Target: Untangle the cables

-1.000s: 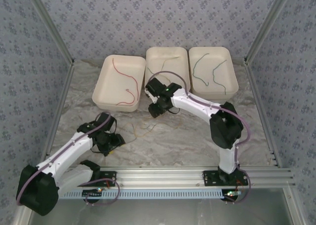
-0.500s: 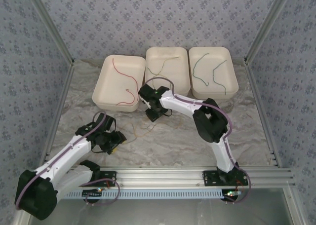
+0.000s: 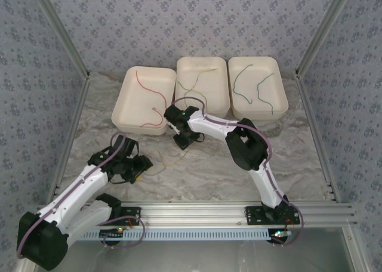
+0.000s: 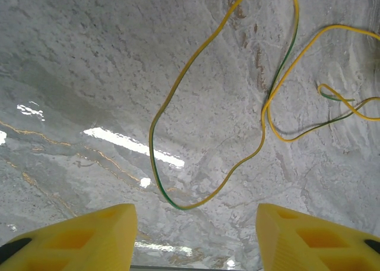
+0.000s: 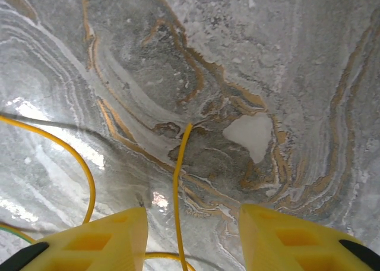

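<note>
Yellow-and-green cables (image 3: pixel 173 158) lie loosely tangled on the marble table (image 3: pixel 209 173), left of centre between both arms. The left gripper (image 4: pixel 195 217) has its fingers apart with nothing between them; a cable loop (image 4: pixel 178 134) lies just beyond. The right gripper (image 5: pixel 193 214) also stands apart, with one yellow cable end (image 5: pixel 176 176) running between the fingers, unclamped. More cables rest in the white trays (image 3: pixel 209 102) at the far side.

3 white trays (image 3: pixel 127 108) stand in a row across the marble table (image 3: pixel 203 178).
</note>
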